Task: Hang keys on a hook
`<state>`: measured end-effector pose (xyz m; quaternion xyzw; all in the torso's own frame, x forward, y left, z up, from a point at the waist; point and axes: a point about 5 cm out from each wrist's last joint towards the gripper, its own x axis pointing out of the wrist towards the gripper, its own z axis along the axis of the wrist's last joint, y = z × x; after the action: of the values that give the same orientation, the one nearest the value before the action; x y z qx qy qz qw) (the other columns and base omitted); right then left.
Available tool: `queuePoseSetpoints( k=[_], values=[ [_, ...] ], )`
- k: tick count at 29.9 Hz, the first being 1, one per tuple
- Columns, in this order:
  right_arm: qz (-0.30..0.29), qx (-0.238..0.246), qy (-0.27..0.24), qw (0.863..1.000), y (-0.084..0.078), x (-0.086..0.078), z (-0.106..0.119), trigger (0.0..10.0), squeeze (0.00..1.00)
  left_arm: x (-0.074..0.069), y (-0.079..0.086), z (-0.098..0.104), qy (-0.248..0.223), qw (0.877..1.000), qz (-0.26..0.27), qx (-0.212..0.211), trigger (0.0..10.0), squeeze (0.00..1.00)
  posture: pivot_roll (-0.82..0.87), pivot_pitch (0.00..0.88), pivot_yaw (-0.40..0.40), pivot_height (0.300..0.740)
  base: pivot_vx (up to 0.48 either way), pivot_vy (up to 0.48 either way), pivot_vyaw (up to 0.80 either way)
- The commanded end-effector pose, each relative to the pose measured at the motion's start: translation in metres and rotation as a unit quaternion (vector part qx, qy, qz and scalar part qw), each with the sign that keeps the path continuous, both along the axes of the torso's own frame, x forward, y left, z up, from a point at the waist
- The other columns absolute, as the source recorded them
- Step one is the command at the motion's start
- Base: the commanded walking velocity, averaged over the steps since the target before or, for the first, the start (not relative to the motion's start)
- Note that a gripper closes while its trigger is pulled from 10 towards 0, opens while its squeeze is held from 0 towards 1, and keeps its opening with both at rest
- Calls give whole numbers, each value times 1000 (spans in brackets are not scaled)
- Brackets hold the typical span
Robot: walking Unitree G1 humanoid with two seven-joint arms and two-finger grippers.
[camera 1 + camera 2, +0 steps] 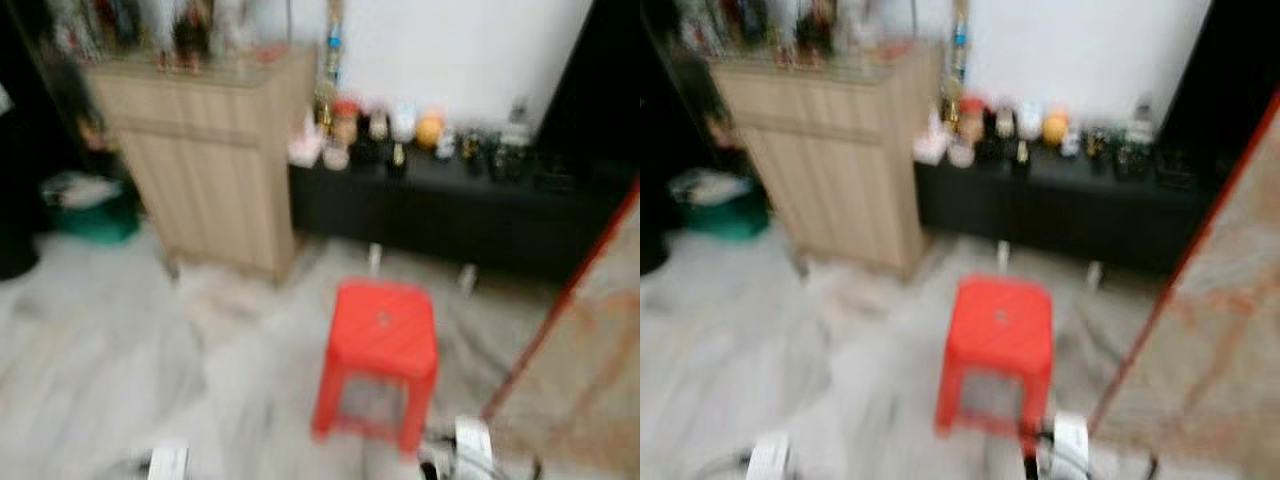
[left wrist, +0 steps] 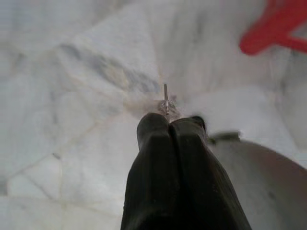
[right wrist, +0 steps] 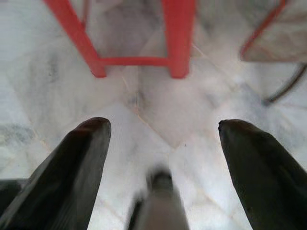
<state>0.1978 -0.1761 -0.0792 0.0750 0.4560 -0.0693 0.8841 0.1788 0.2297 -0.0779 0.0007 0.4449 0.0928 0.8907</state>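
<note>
One red stool (image 1: pixel 383 340), left pincer (image 2: pixel 168 120) clamped on one key (image 2: pixel 166 98), right pincer (image 3: pixel 163 129) wide apart, bare.

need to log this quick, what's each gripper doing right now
left gripper: shut on a thin metal piece, likely the keys
right gripper: open, holding nothing

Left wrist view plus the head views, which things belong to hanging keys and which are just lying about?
For the job: left hand, shut on a thin metal piece, probably the keys.
Lying about: red stool, wooden cabinet, black shelf, green tub.
</note>
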Motion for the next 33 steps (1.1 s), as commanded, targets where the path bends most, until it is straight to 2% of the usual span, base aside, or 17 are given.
queuePoseSetpoints(
  k=[1,9,13,17,21,33],
  values=[
    [-5,-5,-7,1000,-2,6,4,10000,0,1,2,1,11,1000,-5,2,10000,0,35,0,39,740,0,0,0],
    [-10,-1,-20,1000,-2,24,13,10000,0,14,10,8,2,1000,-8,10,10000,0,19,0,65,740,0,0,0],
    [-13,0,-25,1000,-4,31,18,10000,0,9,10,6,9,1000,-3,11,10000,0,39,0,45,740,0,0,0],
    [2,-2,-7,1000,-2,14,8,10000,0,0,10,2,18,1000,-5,12,10000,0,56,0,35,740,0,0,0],
    [1,0,14,1000,-2,-13,-6,10000,0,-17,8,-6,37,999,-12,5,10000,0,59,0,34,740,0,0,0],
    [1,0,14,1000,-2,-13,-6,10000,0,-17,8,-6,37,999,-12,5,10000,0,59,0,34,740,0,0,0]
  ],
)
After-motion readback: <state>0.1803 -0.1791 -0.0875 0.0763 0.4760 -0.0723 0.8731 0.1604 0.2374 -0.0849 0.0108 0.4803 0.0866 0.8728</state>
